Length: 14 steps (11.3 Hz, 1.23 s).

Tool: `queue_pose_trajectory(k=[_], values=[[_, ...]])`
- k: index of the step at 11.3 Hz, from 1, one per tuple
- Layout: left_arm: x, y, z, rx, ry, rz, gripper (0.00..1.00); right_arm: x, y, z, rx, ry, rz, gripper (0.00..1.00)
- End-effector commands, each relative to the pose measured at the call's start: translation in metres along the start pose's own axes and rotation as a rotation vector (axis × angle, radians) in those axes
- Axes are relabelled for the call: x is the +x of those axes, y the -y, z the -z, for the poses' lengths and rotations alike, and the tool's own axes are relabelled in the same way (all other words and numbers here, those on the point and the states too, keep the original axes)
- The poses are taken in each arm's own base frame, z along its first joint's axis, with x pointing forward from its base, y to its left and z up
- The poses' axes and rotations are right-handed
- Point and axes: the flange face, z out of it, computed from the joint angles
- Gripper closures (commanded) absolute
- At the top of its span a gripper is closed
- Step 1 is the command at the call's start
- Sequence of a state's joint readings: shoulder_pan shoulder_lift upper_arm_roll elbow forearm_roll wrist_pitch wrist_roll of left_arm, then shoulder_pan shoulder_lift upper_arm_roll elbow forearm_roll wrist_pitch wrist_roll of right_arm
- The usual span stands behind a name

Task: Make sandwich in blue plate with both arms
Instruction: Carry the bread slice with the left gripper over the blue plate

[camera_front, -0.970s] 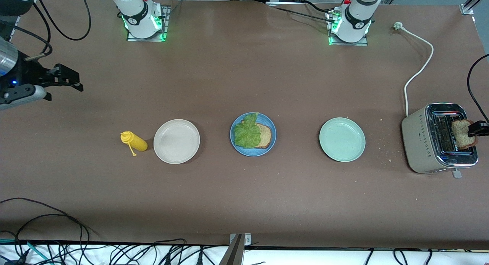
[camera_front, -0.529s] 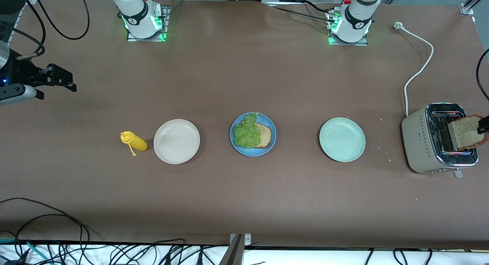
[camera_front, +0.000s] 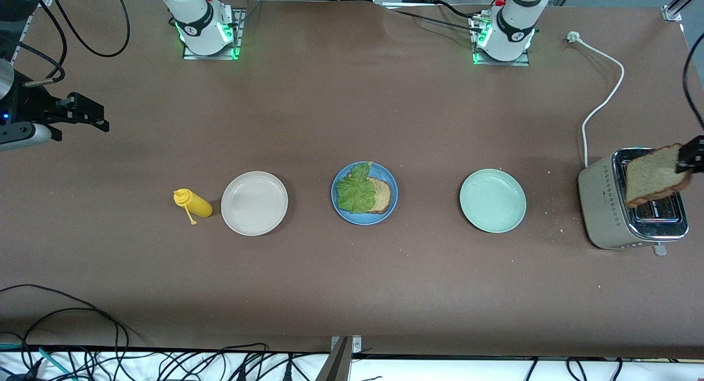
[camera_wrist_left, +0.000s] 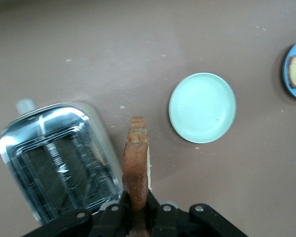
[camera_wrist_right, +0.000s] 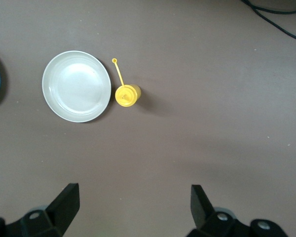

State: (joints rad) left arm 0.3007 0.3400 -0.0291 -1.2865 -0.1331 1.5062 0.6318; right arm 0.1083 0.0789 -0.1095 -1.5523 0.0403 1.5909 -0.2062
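We see the blue plate [camera_front: 364, 193] mid-table, holding one brown bread slice [camera_front: 380, 195] half covered by a ruffled lettuce leaf [camera_front: 355, 191]. The left gripper [camera_front: 691, 155] pinches a second slice [camera_front: 653, 175] over the toaster [camera_front: 610, 216]. The right gripper [camera_front: 88, 112] waits wide apart. Three plates, two slices.

A broad table [camera_front: 352, 293] covered in matte brown sheeting fills nearly the whole front view, evenly lit from above, with scattered pale crumbs [camera_front: 555, 219] at its right side. Along the bottom edge runs a white strip [camera_front: 440, 367] crossed by tangled black cables [camera_front: 66, 326], with a metal bracket [camera_front: 342, 353] at bottom centre. The top edge shows dark framing, perhaps aluminium rails [camera_front: 679, 1], at upper right
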Motion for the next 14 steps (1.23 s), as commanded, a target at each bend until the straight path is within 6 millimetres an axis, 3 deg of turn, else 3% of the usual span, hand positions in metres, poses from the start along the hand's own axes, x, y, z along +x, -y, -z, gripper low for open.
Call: queue_pose_trajectory(k=[1,3,6,7,10,12,13,14], values=[[0.042,-0.087,-0.013,-0.059,0.070,-0.011,1.00,-0.001,-0.001,0.001,-0.034,0.017,-0.010,0.00],[0.070,-0.143,-0.044,-0.204,0.100,0.023,1.00,0.001,-0.002,0.010,-0.036,-0.009,-0.014,0.00],[0.121,-0.244,-0.113,-0.374,0.214,0.179,1.00,0.005,-0.004,0.000,-0.066,0.022,0.003,0.00],[0.138,-0.268,-0.132,-0.436,0.201,0.190,1.00,0.005,-0.002,0.000,-0.062,0.022,0.003,0.00],[0.180,-0.300,-0.243,-0.752,0.247,0.267,1.00,0.005,-0.003,0.001,-0.060,0.018,0.003,0.00],[0.196,-0.326,-0.287,-0.817,0.223,0.308,1.00,0.007,0.002,0.001,-0.058,0.013,0.003,0.00],[0.199,-0.352,-0.307,-0.829,0.235,0.305,1.00,0.008,0.003,0.000,-0.067,0.016,0.008,0.00],[0.203,-0.359,-0.336,-0.826,0.232,0.330,1.00,0.007,-0.004,-0.002,-0.060,0.018,0.002,0.00]])
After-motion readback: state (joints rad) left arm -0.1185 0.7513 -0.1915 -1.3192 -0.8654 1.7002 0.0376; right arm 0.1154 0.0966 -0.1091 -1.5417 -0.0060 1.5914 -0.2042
